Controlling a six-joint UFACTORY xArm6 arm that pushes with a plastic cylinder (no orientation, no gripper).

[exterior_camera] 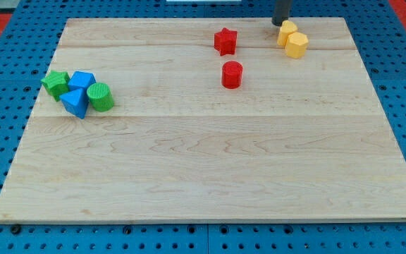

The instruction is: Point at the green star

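My tip (280, 23) sat at the view's top right, just beside the yellow blocks (292, 39). It was a bare rod and held nothing. The small green star block (56, 82) lay far left on the wooden surface (210, 169). I judged the pointing had barely started; next I needed a long slide left.

No legible txt anywhere.

My rod comes down from the view's top, near the right side. Only its short dark lower part shows. It stands straight up. My tip (280, 23) sits at the far edge of the wooden board (203, 162). The arm above the rod is out of sight.
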